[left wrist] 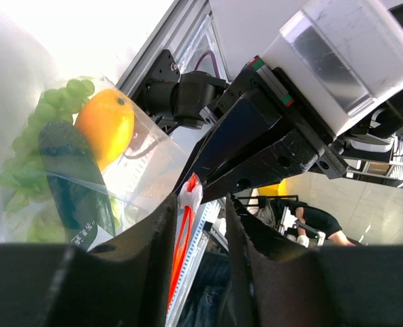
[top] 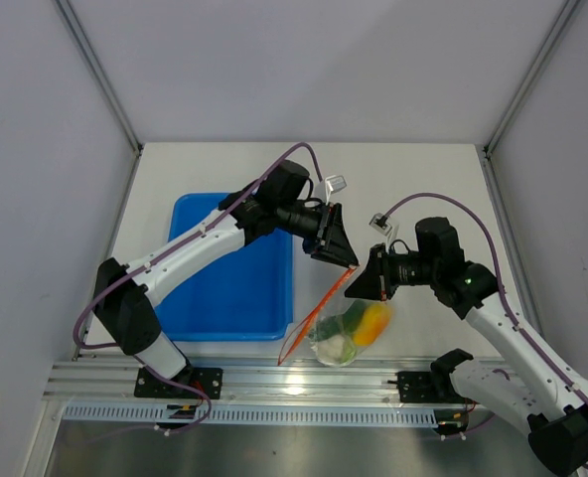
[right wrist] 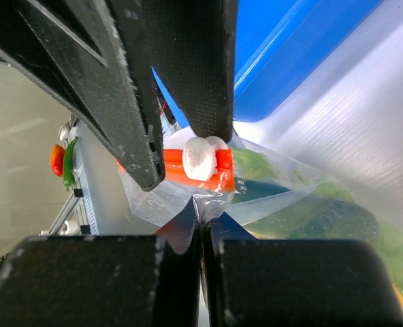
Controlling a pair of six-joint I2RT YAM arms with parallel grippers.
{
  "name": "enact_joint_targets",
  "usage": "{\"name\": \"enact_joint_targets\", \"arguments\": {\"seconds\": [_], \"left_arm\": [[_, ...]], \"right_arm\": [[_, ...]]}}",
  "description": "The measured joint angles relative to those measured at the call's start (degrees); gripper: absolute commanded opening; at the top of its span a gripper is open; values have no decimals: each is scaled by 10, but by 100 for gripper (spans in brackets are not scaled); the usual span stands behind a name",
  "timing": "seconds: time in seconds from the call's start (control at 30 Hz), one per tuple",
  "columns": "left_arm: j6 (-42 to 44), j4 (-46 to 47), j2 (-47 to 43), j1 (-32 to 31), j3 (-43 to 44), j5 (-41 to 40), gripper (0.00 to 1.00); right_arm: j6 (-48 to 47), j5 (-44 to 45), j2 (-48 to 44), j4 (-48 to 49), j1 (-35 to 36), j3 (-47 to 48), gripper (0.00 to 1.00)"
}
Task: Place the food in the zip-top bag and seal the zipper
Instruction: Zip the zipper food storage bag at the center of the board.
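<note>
**Left gripper** (left wrist: pixel 201 206): fingers parted and standing either side of the white slider (right wrist: pixel 200 158). The slider lay against one finger, with a gap to the other. No clamp on it could be seen.

**Right gripper** (right wrist: pixel 201 228): fingers pressed together, pinching a fold of clear film just below the slider. It sat close beside the left gripper, their tips nearly meeting.

**Zipper** (right wrist: pixel 223 175): orange-red strip carrying the slider at its raised end, between the two grippers. In the top view it ran down diagonally toward the near edge of the table (top: pixel 413 179). Whether it was sealed along its length could not be told.

**Zip-top bag** (left wrist: pixel 154 170): clear and crinkly, held up at one mouth corner. Its body lay low near the table's front edge, between the arm bases and just right of the tray.

**Food, all inside the bag:**
- orange-yellow fruit (left wrist: pixel 106 126), uppermost in the left wrist view
- green grape bunch (left wrist: pixel 62 95), beside and behind the fruit
- dark green cucumber (left wrist: pixel 69 170), lying lengthwise against the grapes
- cabbage head (top: pixel 334 348), white and pale green, at the bag's near end in the top view

**Blue tray** (top: pixel 229 278): on the table left of the bag, beneath the left arm.
</note>
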Motion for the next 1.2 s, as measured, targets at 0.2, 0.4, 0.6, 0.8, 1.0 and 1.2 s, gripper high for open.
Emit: {"name": "enact_joint_targets", "arguments": {"seconds": [0.2,0.4,0.6,0.8,1.0,1.2], "left_arm": [[2,-10,0,0,0,-1,24],[2,-13,0,0,0,0,30],[2,-13,0,-1,0,0,28],[2,-13,0,-3,0,0,20],[2,-13,0,-3,0,1,25],[2,-13,0,-6,0,1,26]], "right_arm": [[1,0,2,0,0,0,0],[2,0,2,0,0,0,0],[3,0,5,4,0,0,0],[4,0,6,4,0,0,0],[6,0,6,4,0,0,0],[8,-1,6,4,0,0,0]]}}
